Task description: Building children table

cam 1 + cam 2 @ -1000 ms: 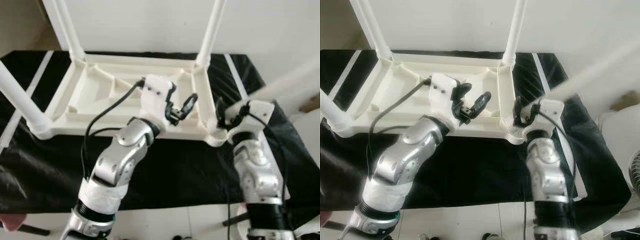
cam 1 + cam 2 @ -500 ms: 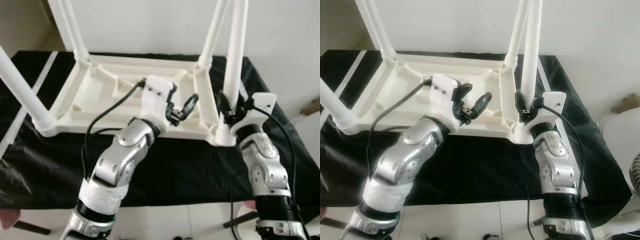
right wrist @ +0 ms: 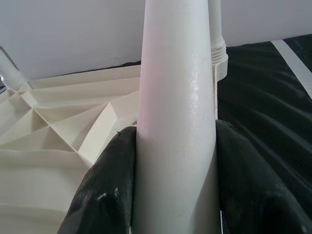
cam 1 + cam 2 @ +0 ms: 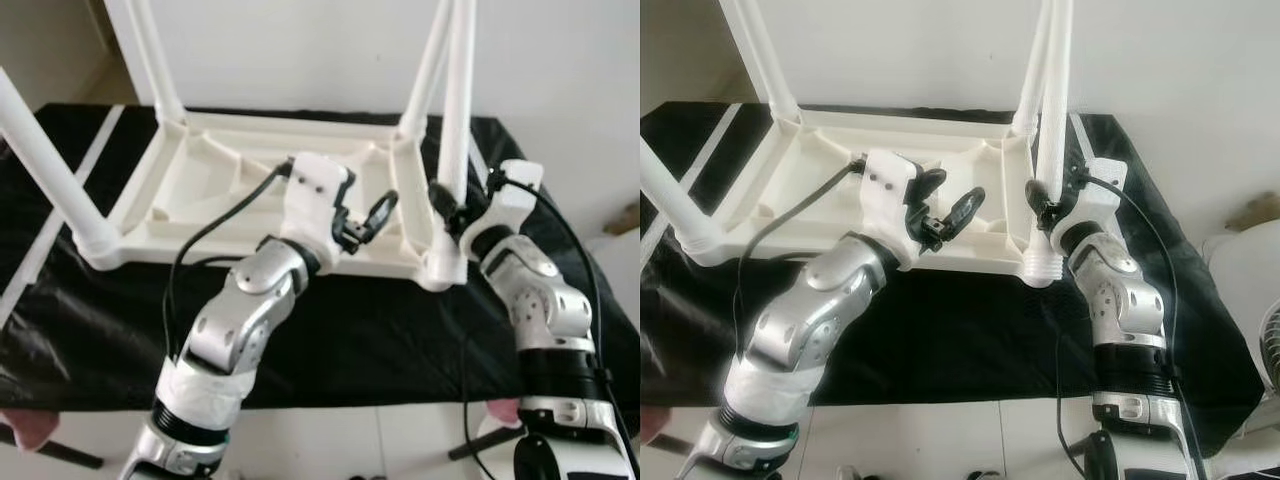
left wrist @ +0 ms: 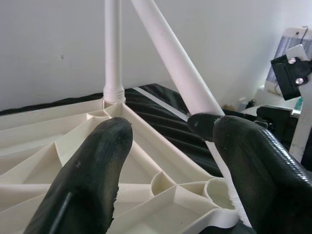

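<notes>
One tabletop (image 4: 250, 200) (upturned), four legs (image 4: 456, 100), two arms (image 4: 240, 320).

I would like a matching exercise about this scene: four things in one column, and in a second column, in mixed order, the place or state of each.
Things:
1. right gripper
2. left gripper
3. upturned table top
4. black cloth

States:
a. open, holds nothing, hovers over the ribbed underside
b. spread out under the white plastic parts
c. shut on the near right table leg
d. lies with its ribs facing up, legs pointing up from its corners

Pairs: 1-c, 2-a, 3-d, 4-b
</notes>
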Tool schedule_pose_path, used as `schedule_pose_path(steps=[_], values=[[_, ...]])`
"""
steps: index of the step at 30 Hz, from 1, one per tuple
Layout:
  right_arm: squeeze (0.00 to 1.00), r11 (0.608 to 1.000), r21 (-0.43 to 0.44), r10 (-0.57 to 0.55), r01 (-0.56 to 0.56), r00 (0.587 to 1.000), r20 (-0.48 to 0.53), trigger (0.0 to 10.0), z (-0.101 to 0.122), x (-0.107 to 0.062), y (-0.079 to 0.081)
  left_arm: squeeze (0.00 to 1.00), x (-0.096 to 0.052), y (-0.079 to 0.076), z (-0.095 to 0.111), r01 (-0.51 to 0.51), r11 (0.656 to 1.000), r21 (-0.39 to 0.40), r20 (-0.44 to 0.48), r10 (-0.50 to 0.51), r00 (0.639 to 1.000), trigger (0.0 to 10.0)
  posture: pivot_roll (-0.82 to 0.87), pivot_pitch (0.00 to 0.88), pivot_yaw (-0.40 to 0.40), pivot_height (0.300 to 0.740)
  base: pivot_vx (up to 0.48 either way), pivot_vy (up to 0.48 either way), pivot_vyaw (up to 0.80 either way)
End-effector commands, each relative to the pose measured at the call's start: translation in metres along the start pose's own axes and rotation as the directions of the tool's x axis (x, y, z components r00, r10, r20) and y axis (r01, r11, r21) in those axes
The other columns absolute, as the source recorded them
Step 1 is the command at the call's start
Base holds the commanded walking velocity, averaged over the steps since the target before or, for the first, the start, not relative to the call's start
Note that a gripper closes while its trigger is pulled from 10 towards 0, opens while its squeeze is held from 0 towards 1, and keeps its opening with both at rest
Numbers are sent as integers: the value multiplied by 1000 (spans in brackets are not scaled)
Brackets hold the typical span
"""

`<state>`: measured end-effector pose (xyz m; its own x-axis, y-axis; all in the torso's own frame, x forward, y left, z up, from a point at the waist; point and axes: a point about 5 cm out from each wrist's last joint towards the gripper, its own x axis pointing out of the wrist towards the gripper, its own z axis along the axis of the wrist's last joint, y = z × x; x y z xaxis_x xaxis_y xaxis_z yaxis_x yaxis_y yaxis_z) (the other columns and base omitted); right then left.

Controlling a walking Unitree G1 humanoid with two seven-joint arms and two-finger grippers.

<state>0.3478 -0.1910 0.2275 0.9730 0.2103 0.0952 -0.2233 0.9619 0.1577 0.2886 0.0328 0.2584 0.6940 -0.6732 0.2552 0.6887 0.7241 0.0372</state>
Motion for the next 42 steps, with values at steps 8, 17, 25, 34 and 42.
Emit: schedule_pose_path(steps=[8,17,25,34,42], values=[[0,1000,14,24,-23,997,-75,0,-3,2,1,1000,-4,-10,-11,177,982,-70,-60,-182,982,10000,-118,92,-18,740,0,0,0],[0,999,26,34,-32,994,-101,0,-8,-1,4,447,-3,-10,-11,178,984,-29,-76,-180,981,7451,-117,107,-18,740,0,0,0],[0,999,32,42,-38,992,-120,8118,-11,-3,6,0,-5,-10,-4,219,975,-40,-46,-221,974,0,-115,122,-15,740,0,0,0],[0,1000,23,21,-17,986,-168,10000,-16,-4,4,0,-4,-12,-10,234,972,-24,-104,-235,966,10000,-115,136,-15,740,0,0,0],[0,999,7,32,-32,965,-259,10000,-23,-4,6,0,-6,-16,-16,255,967,-21,-155,-255,954,10000,-116,157,-11,740,0,0,0]])
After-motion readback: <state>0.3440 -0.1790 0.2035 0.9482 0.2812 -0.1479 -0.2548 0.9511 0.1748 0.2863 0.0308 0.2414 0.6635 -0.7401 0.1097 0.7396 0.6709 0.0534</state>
